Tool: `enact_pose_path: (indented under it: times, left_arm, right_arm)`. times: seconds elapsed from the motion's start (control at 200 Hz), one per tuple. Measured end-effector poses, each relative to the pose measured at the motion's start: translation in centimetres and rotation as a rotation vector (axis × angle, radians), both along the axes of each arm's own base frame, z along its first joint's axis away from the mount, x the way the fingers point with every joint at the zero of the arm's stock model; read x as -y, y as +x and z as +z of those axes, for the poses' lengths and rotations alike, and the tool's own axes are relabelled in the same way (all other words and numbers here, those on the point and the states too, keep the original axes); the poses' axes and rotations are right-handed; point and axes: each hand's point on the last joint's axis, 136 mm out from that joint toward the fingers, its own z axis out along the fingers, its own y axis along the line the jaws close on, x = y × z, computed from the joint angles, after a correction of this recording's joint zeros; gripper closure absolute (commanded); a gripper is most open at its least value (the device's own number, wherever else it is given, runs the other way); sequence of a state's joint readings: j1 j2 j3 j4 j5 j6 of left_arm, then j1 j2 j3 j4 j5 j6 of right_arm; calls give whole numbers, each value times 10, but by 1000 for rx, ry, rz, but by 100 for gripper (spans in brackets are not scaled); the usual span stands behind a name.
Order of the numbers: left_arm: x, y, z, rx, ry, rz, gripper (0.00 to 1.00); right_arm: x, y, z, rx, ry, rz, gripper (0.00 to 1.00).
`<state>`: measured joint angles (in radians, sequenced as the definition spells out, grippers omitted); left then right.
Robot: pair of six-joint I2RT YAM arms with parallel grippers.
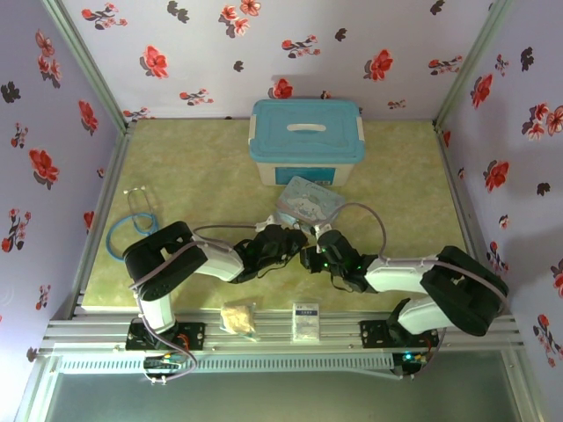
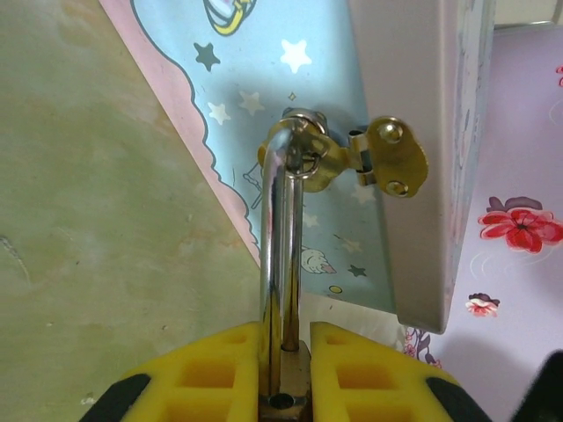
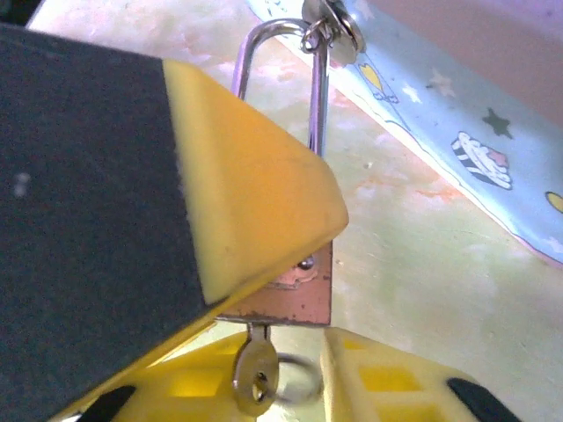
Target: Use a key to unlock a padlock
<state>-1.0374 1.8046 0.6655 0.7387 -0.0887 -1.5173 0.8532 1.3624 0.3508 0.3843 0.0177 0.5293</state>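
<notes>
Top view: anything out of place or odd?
A crumpled tan wad and a small white card lie on the aluminium front rail, off the table. Nothing looks spilled or damaged.

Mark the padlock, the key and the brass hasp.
padlock [image 3: 299,301], right wrist view, lower body
key [image 3: 250,365], right wrist view, round head
brass hasp [image 2: 396,158], left wrist view, riveted plate

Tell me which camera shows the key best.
Right wrist: the key sits close up, in the padlock's underside, between the right gripper's fingers. Left wrist looks down the shackle instead. From the top, the key is too small to tell.
</notes>
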Motion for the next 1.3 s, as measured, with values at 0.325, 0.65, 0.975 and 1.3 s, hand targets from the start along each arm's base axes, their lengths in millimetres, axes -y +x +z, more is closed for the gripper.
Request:
enact_pose_path:
  times: [0.325, 0.65, 0.975, 1.3]
  left_arm:
    - [-2, -6, -4, -7, 66, -97, 100]
    - [1, -6, -13, 0, 87, -167, 99]
    - [-8, -6, -19, 39, 288, -256, 96]
    - [-23, 1, -23, 80, 643, -375, 91]
  right_arm:
    - [38, -7, 30, 71, 96, -139, 48]
    - [68, 9, 25, 68, 43, -327, 47]
    - [82, 29, 2, 31, -77, -472, 47]
    - [85, 36, 0, 34, -90, -518, 48]
